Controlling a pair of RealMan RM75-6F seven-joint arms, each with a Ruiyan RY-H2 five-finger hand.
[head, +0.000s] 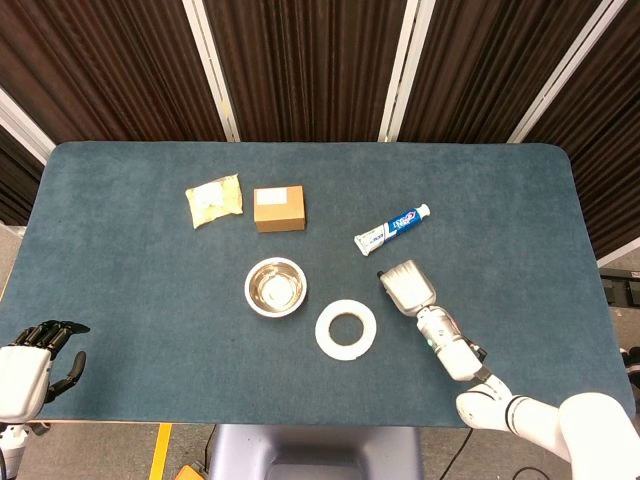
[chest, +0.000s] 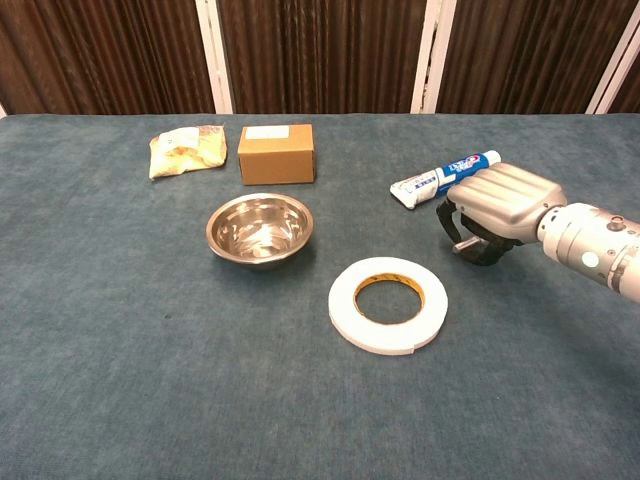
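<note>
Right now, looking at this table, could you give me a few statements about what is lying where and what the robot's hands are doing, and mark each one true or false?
1. The right hand holds the toothpaste tube. False: the hand is near the tube but holds nothing, its fingers curled under it.
2. The metal bowl is empty. True.
3. The roll of white tape lies inside the bowl. False: it lies flat on the table, apart from the bowl.
4. The cardboard box sits between the yellow packet and the toothpaste tube. True.
5. The left hand rests at the table's near corner, far from all the things. True.
</note>
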